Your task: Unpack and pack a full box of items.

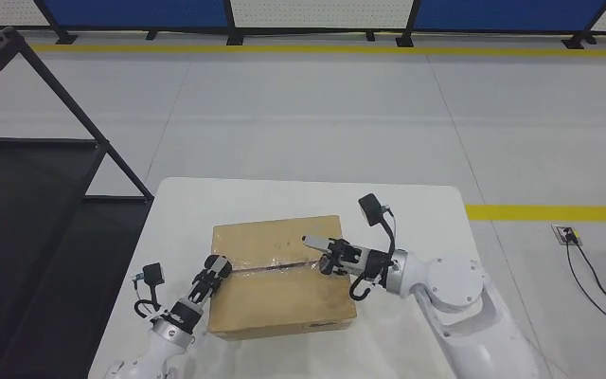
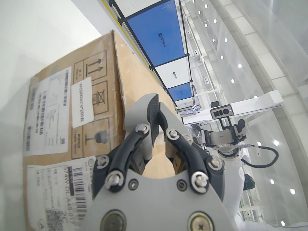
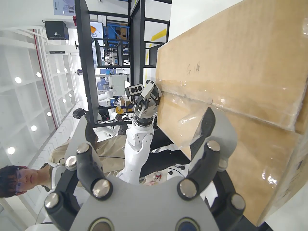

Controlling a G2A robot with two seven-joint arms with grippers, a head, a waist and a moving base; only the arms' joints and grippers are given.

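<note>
A closed cardboard box [image 1: 275, 298] sits on the white table [image 1: 189, 208], its top seam sealed with clear tape [image 1: 275, 268]. My left gripper [image 1: 216, 266] rests at the seam's left end, on the box's top edge. Its pads [image 2: 154, 111] are pressed together with nothing between them, beside the labelled side of the box [image 2: 101, 78]. My right gripper [image 1: 322, 254] hovers over the seam's right end, open. A lifted, crinkled piece of tape [image 3: 190, 123] lies against one of its fingers [image 3: 211, 126] above the box top [image 3: 240, 61]. The left gripper [image 3: 149, 94] appears at the far end.
A black metal rack [image 1: 57, 189] stands off the table's left side. The box fills the table's middle, with bare table behind it and to its right [image 1: 417, 218]. A yellow floor line [image 1: 530, 212] runs beyond the right edge.
</note>
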